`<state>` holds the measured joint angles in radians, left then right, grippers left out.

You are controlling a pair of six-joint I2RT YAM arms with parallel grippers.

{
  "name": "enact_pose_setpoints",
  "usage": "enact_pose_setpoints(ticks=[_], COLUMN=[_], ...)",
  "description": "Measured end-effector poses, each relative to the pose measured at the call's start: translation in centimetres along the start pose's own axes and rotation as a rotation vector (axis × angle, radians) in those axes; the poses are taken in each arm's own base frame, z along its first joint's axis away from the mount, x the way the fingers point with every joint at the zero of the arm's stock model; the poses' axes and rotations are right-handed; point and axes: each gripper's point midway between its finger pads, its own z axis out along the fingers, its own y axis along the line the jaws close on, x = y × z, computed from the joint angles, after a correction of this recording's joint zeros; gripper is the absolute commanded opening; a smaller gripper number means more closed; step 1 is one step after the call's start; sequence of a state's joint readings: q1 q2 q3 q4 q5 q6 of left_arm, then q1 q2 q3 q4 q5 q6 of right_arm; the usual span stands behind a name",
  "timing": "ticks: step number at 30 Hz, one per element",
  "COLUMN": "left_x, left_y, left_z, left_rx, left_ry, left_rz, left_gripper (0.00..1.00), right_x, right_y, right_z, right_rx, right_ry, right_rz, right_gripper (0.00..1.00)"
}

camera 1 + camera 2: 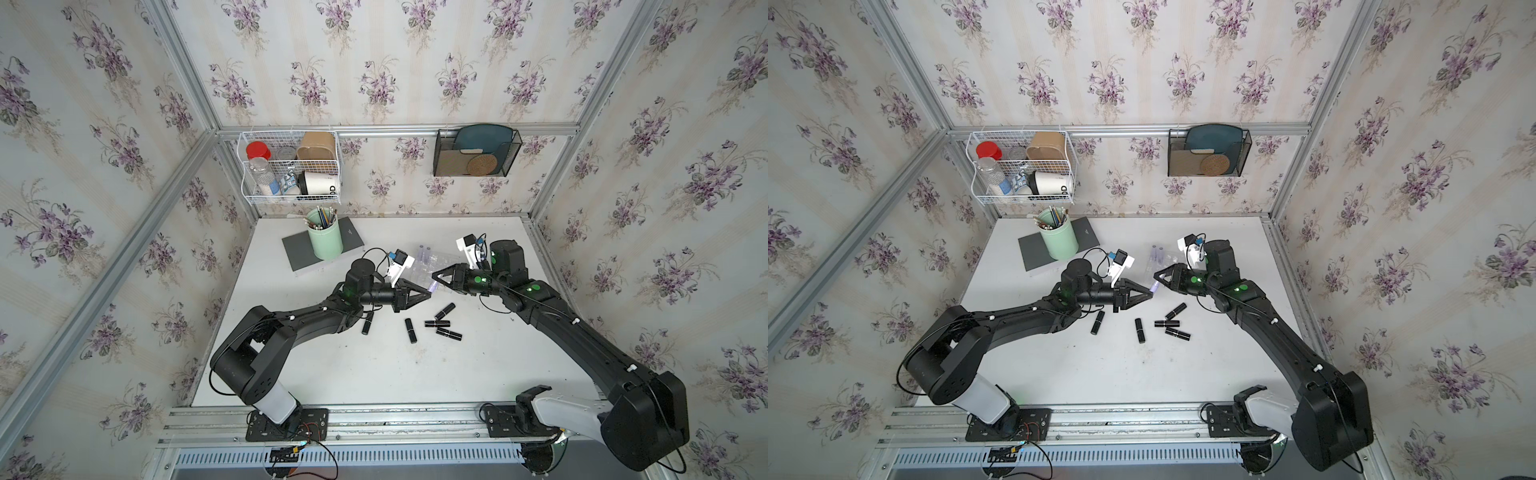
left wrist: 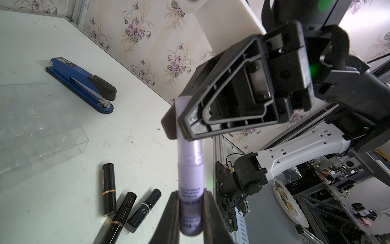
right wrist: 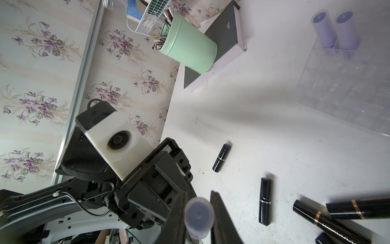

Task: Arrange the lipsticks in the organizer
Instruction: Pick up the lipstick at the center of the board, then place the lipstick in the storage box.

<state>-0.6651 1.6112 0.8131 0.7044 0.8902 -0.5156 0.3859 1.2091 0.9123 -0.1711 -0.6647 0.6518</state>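
Our left claw [image 2: 191, 212] is clamped on the printed lower half of a lilac lipstick [image 2: 191, 164]. Our right claw [image 2: 178, 126] is pinched shut across the same tube's far end. Both claws grip the one lipstick, which hangs in the air above the tabletop [image 1: 374, 374], just in front of the organizer [image 2: 71, 140]. We read this as a hand-over from left to right, at the point where both have hold.

The tube's long axis runs straight out along the left claw's fingers, toward the right arm, and the right claw crosses it from the side. In the right wrist view we look almost squarely at one round end. The tube is not upright, and we cannot tell how steeply it tilts.

Next, we judge, the left claw must let go and draw back along that axis without twisting the tube in the right claw's pinch. The right claw must then turn the tube upright and lower it into a free cell.

Two lilac lipsticks [image 3: 325, 31] already stand side by side in neighbouring cells at a far corner of the organizer. The cells we can see beside them look empty. Five black lipsticks [image 1: 410, 330] lie on their sides on the tabletop nearer the arm bases, pointing various ways. A blue stapler [image 2: 82, 84] lies beyond the organizer.
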Motion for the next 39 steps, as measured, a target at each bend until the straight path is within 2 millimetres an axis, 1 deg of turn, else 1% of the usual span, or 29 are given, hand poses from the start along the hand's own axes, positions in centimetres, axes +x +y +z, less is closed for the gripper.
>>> enact_pose_setpoints(ticks=[1,2,3,4,5,6,8,11,13,14,15,17,18,19,20,22,23,25,27,29,33,36,39], left_x=[0.0,0.0,-0.2,-0.6,-0.9,-1.1,-1.9,-2.9,-4.0,-4.4,-4.9,-5.1,-4.9,-4.5,-3.9,-2.5,-1.9,-0.4,1.1,2.3,2.7,3.4,4.0], left_y=[0.1,0.1,-0.1,-0.3,-0.7,-0.8,-0.4,0.4,0.6,0.8,1.7,4.2,5.6,7.0,8.0,9.4,9.9,10.9,11.8,12.0,11.4,11.3,11.1], left_z=[0.0,-0.1,-0.2,-0.5,-0.9,-1.4,-2.8,-5.6,-7.2,-7.7,-8.5,-10.5,-11.9,-13.6,-15.1,-17.8,-18.7,-20.3,-21.7,-22.1,-22.0,-22.2,-22.1], left_rx=[-0.006,-0.011,-0.014,-0.018,-0.019,-0.022,-0.054,-0.129,-0.203,-0.252,-0.343,-0.532,-0.628,-0.724,-0.804,-0.932,-0.973,-1.030,-1.082,-1.097,-1.082,-1.082,-1.069], left_ry=[0.000,0.000,-0.005,-0.017,-0.030,-0.043,-0.083,-0.149,-0.193,-0.205,-0.215,-0.224,-0.226,-0.233,-0.235,-0.242,-0.242,-0.236,-0.225,-0.201,-0.188,-0.188,-0.190], left_rz=[-0.006,-0.009,-0.006,0.002,0.006,0.007,-0.015,-0.022,-0.009,0.001,0.001,-0.023,-0.046,-0.077,-0.111,-0.183,-0.225,-0.299,-0.361,-0.388,-0.376,-0.371,-0.369], left_gripper=[0.54,0.68,0.79,0.86,0.88,0.88,0.88,0.88,0.88,0.88,0.89,0.94,0.97,0.97,0.97,0.97,0.97,0.90,0.87,0.86,0.86,0.85,0.84], right_x=[0.0,0.0,-0.1,-0.1,-0.1,-0.3,-0.8,-1.4,-2.0,-2.4,-3.3,-4.6,-5.2,-5.7,-6.1,-7.2,-7.7,-9.0,-9.8,-10.6,-12.1,-12.7,-12.9], right_y=[-0.1,-0.3,-0.8,-1.2,-1.7,-2.0,-2.6,-3.8,-4.9,-5.9,-7.5,-9.6,-10.3,-10.6,-10.6,-10.6,-10.7,-11.4,-12.3,-13.0,-13.3,-13.7,-14.1], right_z=[0.1,0.1,0.2,0.3,0.3,0.4,0.5,1.0,1.3,1.3,1.2,0.5,0.0,-0.2,-0.2,0.5,1.0,1.6,2.2,2.9,4.4,5.5,6.2], right_rx=[0.000,0.003,0.023,0.035,0.050,0.060,0.075,0.100,0.140,0.180,0.253,0.375,0.437,0.482,0.518,0.577,0.606,0.660,0.706,0.742,0.760,0.769,0.777], right_ry=[-0.004,-0.009,-0.021,-0.026,-0.035,-0.048,-0.078,-0.117,-0.150,-0.177,-0.230,-0.324,-0.377,-0.416,-0.445,-0.492,-0.507,-0.543,-0.561,-0.568,-0.580,-0.581,-0.574], right_rz=[0.008,0.023,0.049,0.062,0.075,0.096,0.117,0.157,0.163,0.167,0.170,0.151,0.131,0.103,0.069,-0.006,-0.036,-0.081,-0.112,-0.135,-0.171,-0.190,-0.195], right_gripper=[0.15,0.14,0.14,0.14,0.14,0.14,0.13,0.13,0.12,0.11,0.11,0.11,0.10,0.10,0.10,0.10,0.10,0.10,0.10,0.10,0.10,0.10,0.10])
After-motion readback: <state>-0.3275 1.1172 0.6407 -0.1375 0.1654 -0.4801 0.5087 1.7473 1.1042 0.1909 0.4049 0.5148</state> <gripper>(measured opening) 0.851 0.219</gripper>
